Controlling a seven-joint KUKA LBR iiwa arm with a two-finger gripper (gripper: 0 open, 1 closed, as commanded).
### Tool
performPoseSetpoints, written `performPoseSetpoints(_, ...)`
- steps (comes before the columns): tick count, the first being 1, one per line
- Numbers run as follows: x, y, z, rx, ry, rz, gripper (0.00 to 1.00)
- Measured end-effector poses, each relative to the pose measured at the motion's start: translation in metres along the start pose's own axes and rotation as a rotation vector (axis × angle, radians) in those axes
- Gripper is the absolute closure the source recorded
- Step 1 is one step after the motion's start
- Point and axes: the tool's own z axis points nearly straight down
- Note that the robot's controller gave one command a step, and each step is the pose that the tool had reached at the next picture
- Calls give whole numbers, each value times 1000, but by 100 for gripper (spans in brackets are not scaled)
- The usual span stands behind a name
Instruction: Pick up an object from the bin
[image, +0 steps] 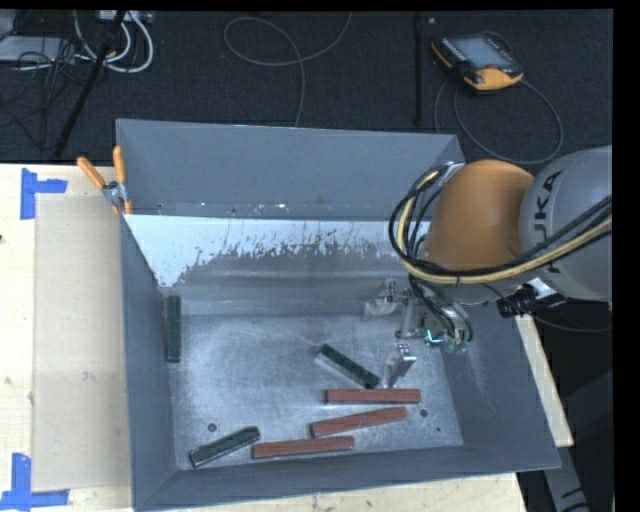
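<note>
Dark green flat bar lies just view-left of the pincer, long axis diagonal; the pincer's opening state cannot be determined.

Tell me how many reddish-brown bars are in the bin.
3 reddish-brown bars: one just below the gripper, one slightly lower, one further left near the front wall. The arm may hide more.
</note>
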Motion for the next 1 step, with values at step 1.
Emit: performPoseSetpoints(1,-2,0,-4,0,-7,-1,0)
